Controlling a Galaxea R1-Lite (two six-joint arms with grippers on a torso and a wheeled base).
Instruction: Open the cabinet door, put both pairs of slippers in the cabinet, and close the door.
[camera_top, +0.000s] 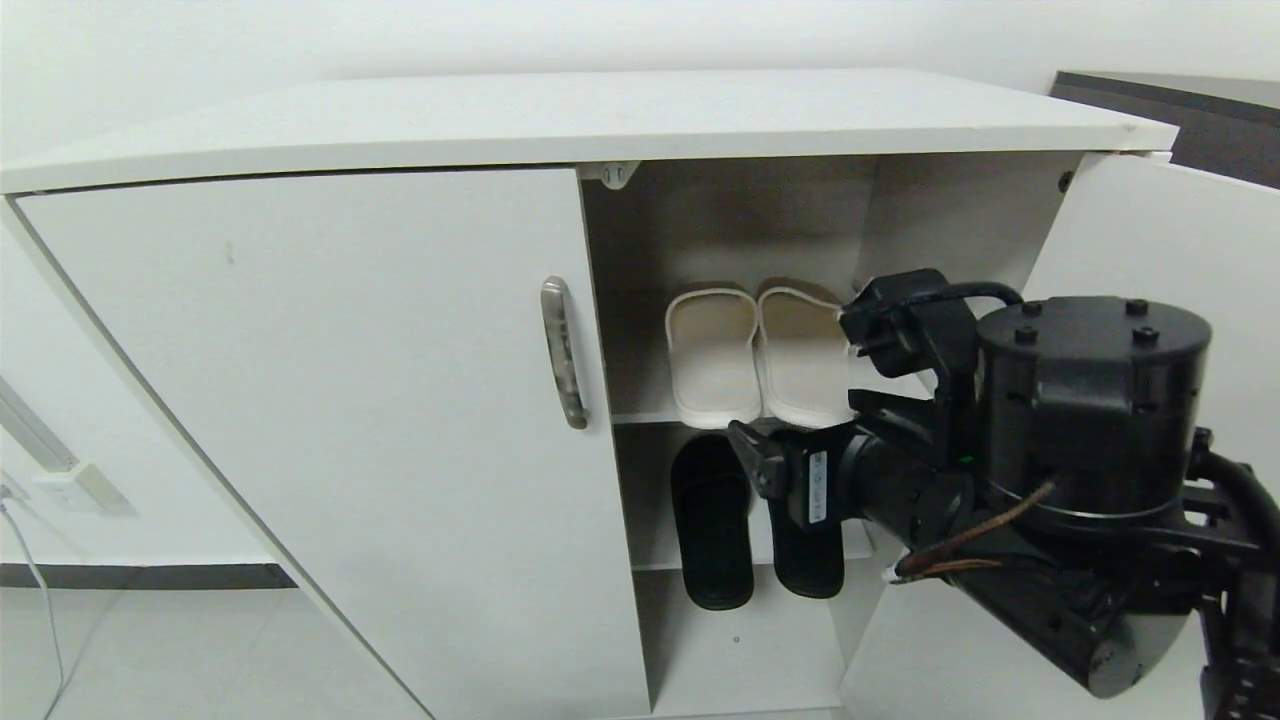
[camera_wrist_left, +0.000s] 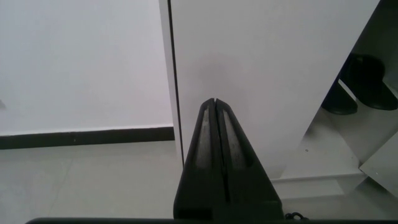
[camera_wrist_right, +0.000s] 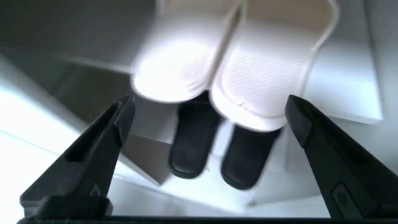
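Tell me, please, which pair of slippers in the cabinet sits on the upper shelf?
The white pair, lying side by side on the upper shelf. The black pair lies on the lower shelf just beneath it.

The right arm (camera_top: 1090, 420) extends from the near right toward the far centre; the right gripper (camera_wrist_right: 208, 112) has its jaws spread wide, empty. The left gripper (camera_wrist_left: 214, 118) has its jaws pressed together, gripping nothing.

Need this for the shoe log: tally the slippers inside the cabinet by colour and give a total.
white slippers: 2
black slippers: 2
Total: 4
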